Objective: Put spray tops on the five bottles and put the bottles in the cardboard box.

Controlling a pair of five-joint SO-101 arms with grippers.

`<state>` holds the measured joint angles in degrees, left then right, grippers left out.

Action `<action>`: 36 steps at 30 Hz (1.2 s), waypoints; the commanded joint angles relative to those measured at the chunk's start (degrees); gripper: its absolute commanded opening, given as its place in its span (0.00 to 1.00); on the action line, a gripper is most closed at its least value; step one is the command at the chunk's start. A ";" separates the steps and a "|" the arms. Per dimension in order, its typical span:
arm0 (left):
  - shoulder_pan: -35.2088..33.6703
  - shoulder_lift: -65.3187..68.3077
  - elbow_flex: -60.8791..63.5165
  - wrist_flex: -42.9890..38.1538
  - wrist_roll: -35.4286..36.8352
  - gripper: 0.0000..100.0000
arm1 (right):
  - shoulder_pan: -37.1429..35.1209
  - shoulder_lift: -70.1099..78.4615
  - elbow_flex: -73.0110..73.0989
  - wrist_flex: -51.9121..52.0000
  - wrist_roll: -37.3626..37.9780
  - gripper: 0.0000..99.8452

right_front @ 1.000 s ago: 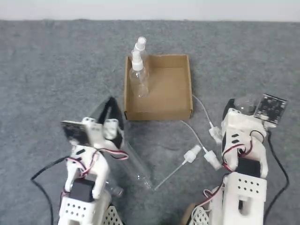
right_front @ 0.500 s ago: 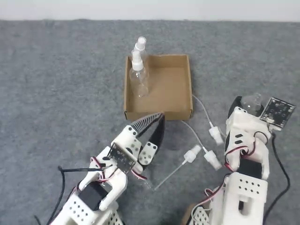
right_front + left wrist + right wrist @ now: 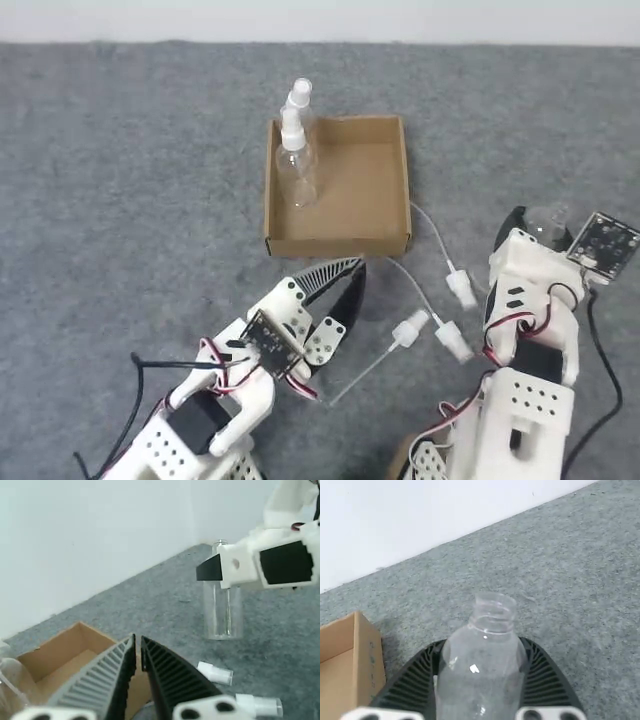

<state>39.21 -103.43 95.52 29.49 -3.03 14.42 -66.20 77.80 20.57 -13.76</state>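
My right gripper (image 3: 538, 226) is shut on a clear bottle (image 3: 482, 655) with a bare neck, held upright at the right of the table. The same bottle (image 3: 223, 605) stands in that gripper beyond my left gripper (image 3: 138, 640), which is shut with nothing in it. My left gripper (image 3: 353, 266) sits just in front of the cardboard box (image 3: 385, 215). Two bottles with spray tops (image 3: 297, 160) stand in the box's back left corner. Three loose spray tops (image 3: 410, 328) (image 3: 462, 288) (image 3: 452, 342) with thin tubes lie on the carpet between the arms.
Grey carpet (image 3: 120, 180) covers the table, with open room left of the box and behind it. A white wall (image 3: 420, 510) runs along the back. Thin tubes of the spray tops trail toward the box's front right corner.
My left arm has swung right from the table's left side to the box's front edge. The right gripper with its bottle has drifted a little right.
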 commanded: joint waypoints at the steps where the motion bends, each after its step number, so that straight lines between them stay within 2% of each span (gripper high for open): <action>1: 0.35 -0.62 -4.26 1.32 -0.53 0.02 | 0.75 -1.89 -1.32 -1.54 -0.62 0.06; 10: 0.62 1.76 -7.69 4.31 1.85 0.02 | 0.75 -1.89 -1.41 -1.54 -0.62 0.06; 16: 0.70 14.68 -13.93 4.13 2.20 0.02 | 0.84 -1.89 -1.41 -1.54 -0.62 0.06; 22: 0.70 26.81 -15.43 -2.37 2.20 0.02 | 0.84 -1.89 -1.41 -1.54 -0.62 0.06; 26: 0.70 32.35 -16.92 -3.43 2.20 0.08 | 2.77 -1.89 -2.02 -1.63 -0.79 0.07; 30: 0.44 37.71 -22.73 1.23 5.10 0.09 | 5.14 -1.89 -2.29 -1.63 -0.97 0.07; 36: 0.44 47.74 -32.84 8.18 5.27 0.14 | 5.49 -1.89 -2.29 -1.63 -0.97 0.07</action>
<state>39.47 -62.11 71.87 33.45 1.36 18.90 -66.20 77.80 20.57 -14.11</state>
